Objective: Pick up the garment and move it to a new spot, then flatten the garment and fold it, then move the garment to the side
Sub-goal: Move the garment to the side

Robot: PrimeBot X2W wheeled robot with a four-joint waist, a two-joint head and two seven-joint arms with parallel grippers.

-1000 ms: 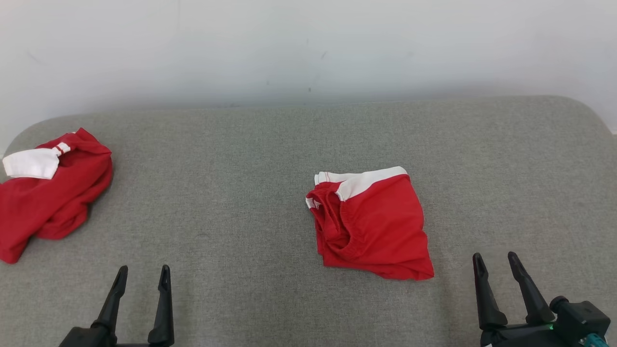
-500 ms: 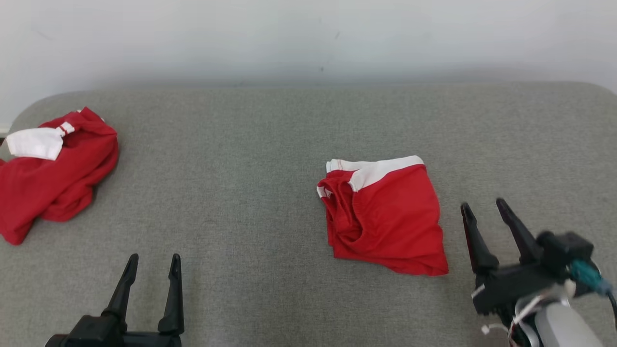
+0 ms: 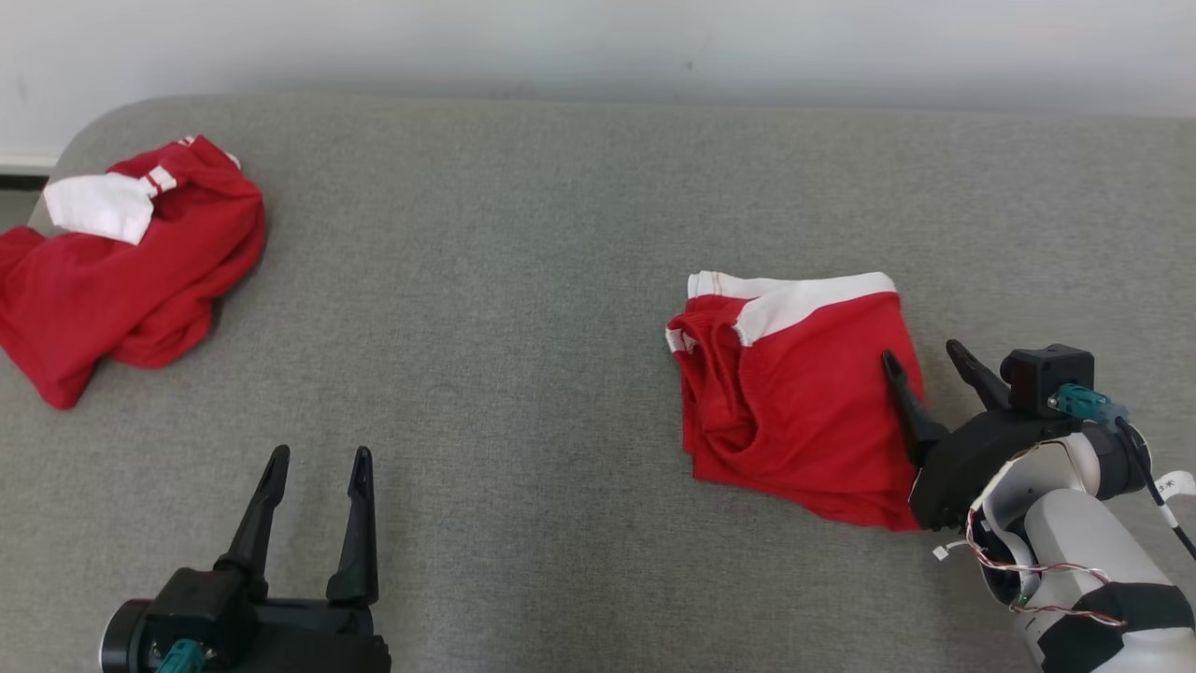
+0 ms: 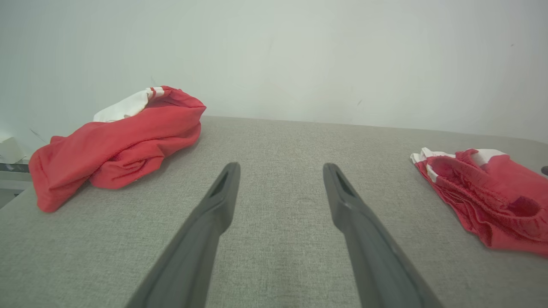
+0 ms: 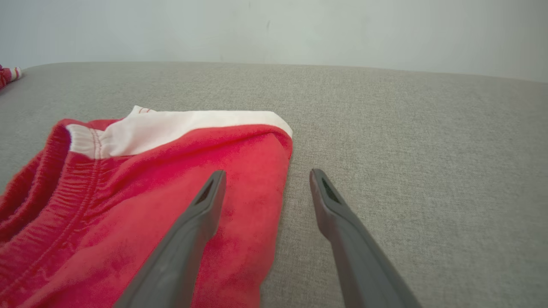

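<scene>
The folded red garment (image 3: 794, 393) lies flat on the grey cushion (image 3: 523, 280). It has a white band along its far edge and a bunched stretchy waist on its left side. The right gripper (image 3: 919, 351) is at the garment's right edge with its two dark fingers spread wide apart, and nothing is between them but air. In the right wrist view, the left finger is over the red cloth and the right finger is over bare grey cushion. The edge of the garment runs up between the two fingers, and the white band is just past the tips. I cannot tell if the fingers touch the cloth. The left gripper (image 3: 321, 451) is well apart from the folded garment, which lies far off to the right of its fingers. Its fingers are spread wide too and hold nothing, with bare cushion ahead of the tips. A crumpled red garment (image 3: 140, 271) with a white patch sits in a heap ahead of those fingers and to their left.
</scene>
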